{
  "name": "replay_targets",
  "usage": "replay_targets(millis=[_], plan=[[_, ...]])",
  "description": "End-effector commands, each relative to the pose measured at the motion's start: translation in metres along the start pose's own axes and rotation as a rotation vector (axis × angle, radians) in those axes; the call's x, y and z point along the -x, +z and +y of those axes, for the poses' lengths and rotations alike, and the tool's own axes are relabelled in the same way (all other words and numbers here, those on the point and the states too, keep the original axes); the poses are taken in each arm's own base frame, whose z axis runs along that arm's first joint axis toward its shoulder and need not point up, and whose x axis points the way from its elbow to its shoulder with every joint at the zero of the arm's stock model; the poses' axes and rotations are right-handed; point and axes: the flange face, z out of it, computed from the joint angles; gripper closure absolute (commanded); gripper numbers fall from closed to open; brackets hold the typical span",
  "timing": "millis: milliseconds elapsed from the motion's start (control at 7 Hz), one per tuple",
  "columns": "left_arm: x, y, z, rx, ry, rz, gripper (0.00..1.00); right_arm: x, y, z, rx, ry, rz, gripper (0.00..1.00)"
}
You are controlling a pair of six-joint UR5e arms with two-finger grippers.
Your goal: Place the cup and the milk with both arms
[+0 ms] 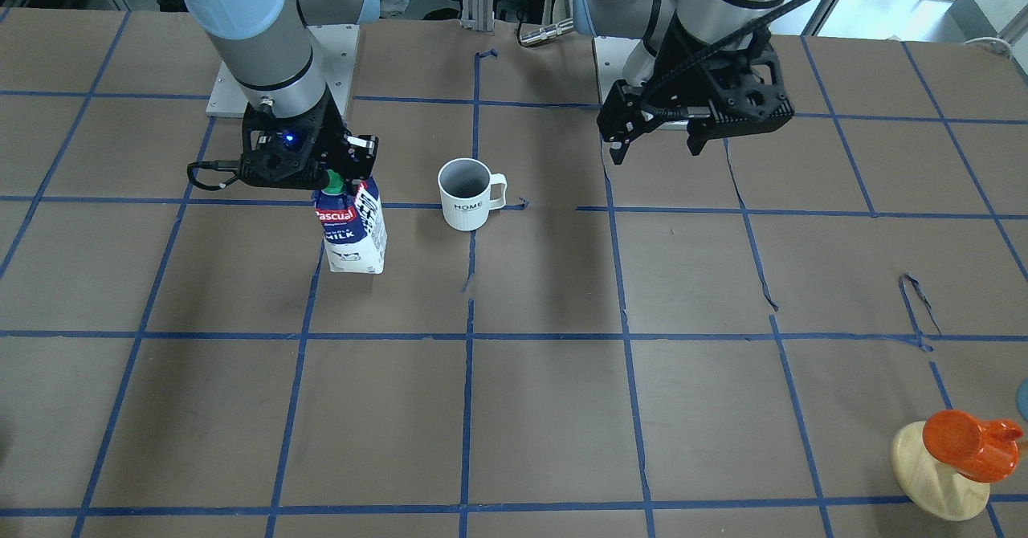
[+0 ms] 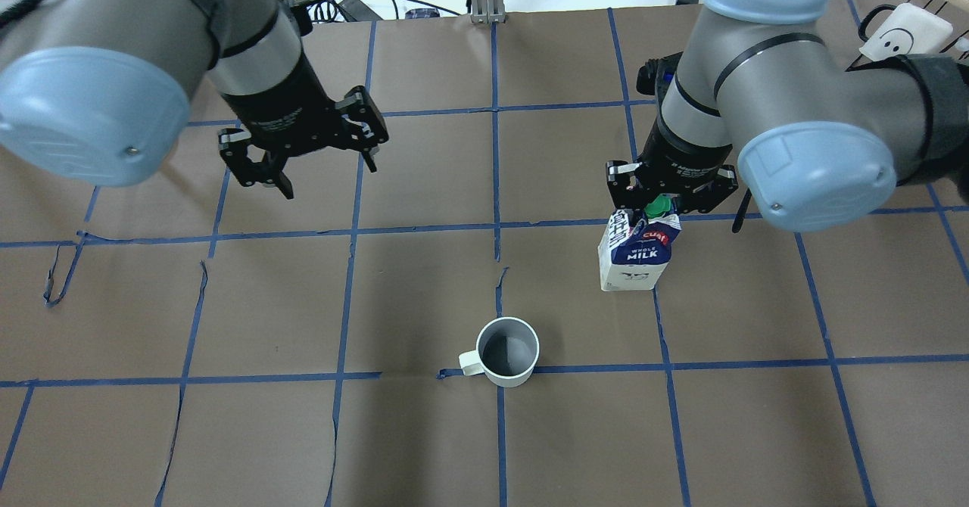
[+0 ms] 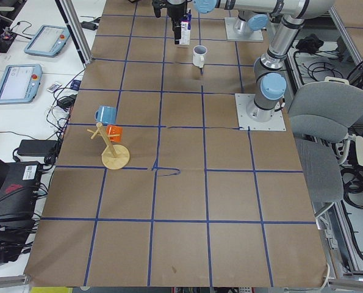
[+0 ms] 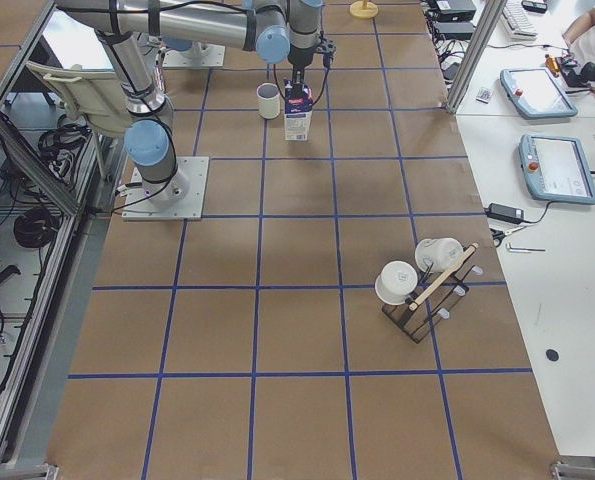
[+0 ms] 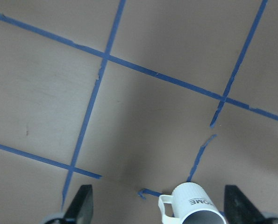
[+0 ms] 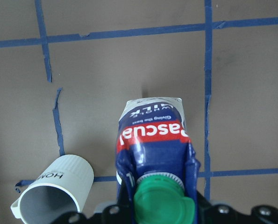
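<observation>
The white "HOME" cup (image 1: 464, 197) stands upright on the table near its middle, also in the overhead view (image 2: 509, 352). The milk carton (image 1: 351, 229) stands upright beside it, its base at or just above the table (image 2: 634, 253). My right gripper (image 1: 341, 178) is shut on the carton's gable top beside the green cap (image 6: 160, 200). My left gripper (image 2: 327, 175) is open and empty, raised above the table and well away from the cup. In the left wrist view the cup (image 5: 195, 207) shows at the bottom edge between the fingertips (image 5: 82, 200).
A wooden mug tree (image 1: 940, 474) with an orange mug (image 1: 964, 442) stands on the table on my left. A dark rack with white cups (image 4: 422, 285) stands far off on my right side. Blue tape lines cross the brown table cover (image 2: 424, 287).
</observation>
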Motion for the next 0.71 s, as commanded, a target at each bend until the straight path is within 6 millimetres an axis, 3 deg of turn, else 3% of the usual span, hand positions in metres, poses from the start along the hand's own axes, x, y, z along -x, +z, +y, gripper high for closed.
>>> replay_targets(millis=[0,571], plan=[[0.012,-0.004,-0.010,-0.023,0.061,0.003,0.00,0.023,0.013,0.019,0.021,-0.040,0.010,0.57],[0.010,-0.011,-0.020,-0.041,0.102,0.007,0.00,0.046,0.028,0.038,0.045,-0.030,0.024,0.57]])
